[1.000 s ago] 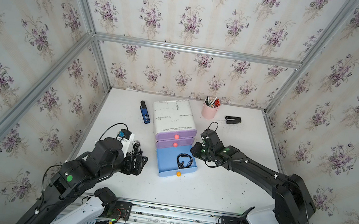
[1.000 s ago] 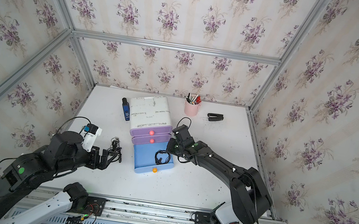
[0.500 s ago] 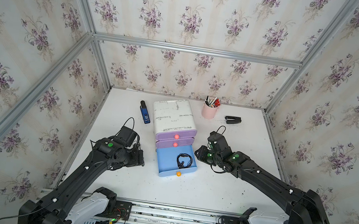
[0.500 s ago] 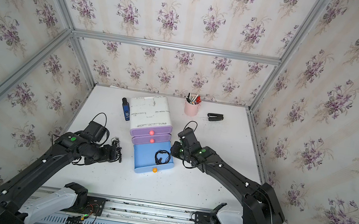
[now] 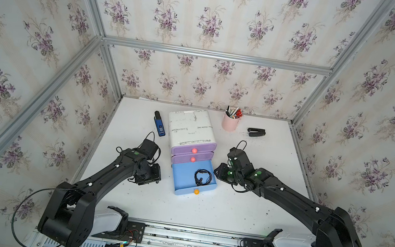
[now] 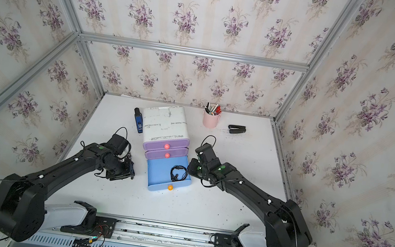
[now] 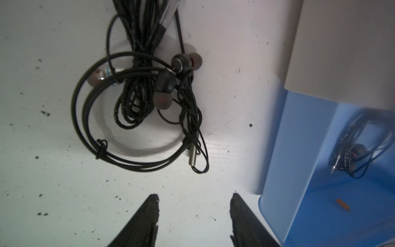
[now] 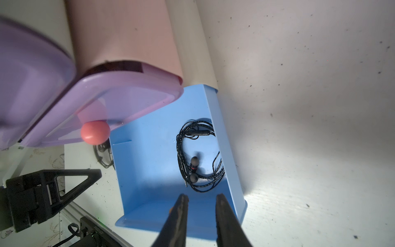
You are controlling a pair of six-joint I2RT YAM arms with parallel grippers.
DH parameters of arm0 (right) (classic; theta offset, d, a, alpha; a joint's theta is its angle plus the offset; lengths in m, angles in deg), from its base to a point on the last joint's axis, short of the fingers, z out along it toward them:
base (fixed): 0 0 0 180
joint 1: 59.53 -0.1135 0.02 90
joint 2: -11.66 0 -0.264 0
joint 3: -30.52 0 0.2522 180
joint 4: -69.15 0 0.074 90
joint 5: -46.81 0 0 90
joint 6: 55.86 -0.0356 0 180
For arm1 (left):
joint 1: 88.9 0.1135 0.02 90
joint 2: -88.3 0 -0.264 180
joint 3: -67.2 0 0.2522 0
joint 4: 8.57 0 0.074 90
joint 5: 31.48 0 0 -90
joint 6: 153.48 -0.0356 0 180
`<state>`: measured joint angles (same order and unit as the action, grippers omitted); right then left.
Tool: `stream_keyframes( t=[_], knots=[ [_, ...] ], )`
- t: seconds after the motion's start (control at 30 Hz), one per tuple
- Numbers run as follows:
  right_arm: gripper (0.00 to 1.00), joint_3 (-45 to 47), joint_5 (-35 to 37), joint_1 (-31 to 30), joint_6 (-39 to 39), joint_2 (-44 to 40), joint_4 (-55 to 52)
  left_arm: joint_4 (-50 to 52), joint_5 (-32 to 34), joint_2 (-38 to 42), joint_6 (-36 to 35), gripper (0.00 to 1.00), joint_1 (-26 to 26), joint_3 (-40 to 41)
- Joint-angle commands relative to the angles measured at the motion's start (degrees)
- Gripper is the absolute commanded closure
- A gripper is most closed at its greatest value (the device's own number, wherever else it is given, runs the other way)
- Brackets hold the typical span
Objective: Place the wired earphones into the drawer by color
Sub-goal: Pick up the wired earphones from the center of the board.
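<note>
Blue drawer [image 5: 187, 191]: the lowest one of the small cabinet, in the centre of both top views; it is pulled out, its orange knob toward the lower edge of the frame.
Purple drawers [image 5: 193, 151]: the two above it are shut.
Done: one bundle of black earphones [image 5: 201, 178] lies inside the blue drawer, close to its right wall.
Left to do: a pile of black earphones on the table [image 7: 139, 102], more than one bundle as it seems, tangled together. In a top view it lies just left of the blue drawer, mostly hidden under the left arm.
Other colours: I see no red or white earphones in any view, so I cannot tell if some remain.
Left gripper [image 7: 194, 197]: jaws about half apart, nothing between them; it is near the pile but not touching it.
Right gripper [image 8: 202, 197]: only a narrow gap between the jaws and nothing in it; it is beside the right wall of the blue drawer, pointing at the bundle inside.
Progress, my judgement: early to middle; the next step is probably to pick one bundle from the pile.
</note>
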<state>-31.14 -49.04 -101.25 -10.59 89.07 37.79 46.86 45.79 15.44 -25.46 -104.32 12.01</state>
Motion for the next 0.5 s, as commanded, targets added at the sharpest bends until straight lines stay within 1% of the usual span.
stream_keyframes(
  t=[0.0,0.07,0.17,0.33,0.37,0.47],
  knots=[
    [0.73,0.0,-0.4,0.0,0.9,0.2,1.5,-3.6,3.7,-1.3,2.2,0.48,0.0,0.3],
    [0.73,0.2,-0.4,0.0,1.1,0.2,1.6,-4.7,4.6,-2.4,2.8,0.49,0.0,0.3],
    [0.73,0.4,-0.4,0.0,1.3,0.1,1.4,-6.5,4.3,-4.5,3.0,0.50,0.0,-0.2],
    [0.73,1.2,-0.6,0.0,1.6,-0.1,1.4,-7.4,5.4,-7.8,2.5,0.52,0.0,-1.4],
    [0.73,1.3,-0.6,0.0,1.6,-0.1,1.5,-7.6,5.5,-9.8,2.4,0.52,0.0,-1.6],
    [0.72,1.9,-0.5,0.0,1.5,-0.3,1.8,-8.0,6.4,-11.0,2.6,0.53,0.0,-2.0]
  ],
)
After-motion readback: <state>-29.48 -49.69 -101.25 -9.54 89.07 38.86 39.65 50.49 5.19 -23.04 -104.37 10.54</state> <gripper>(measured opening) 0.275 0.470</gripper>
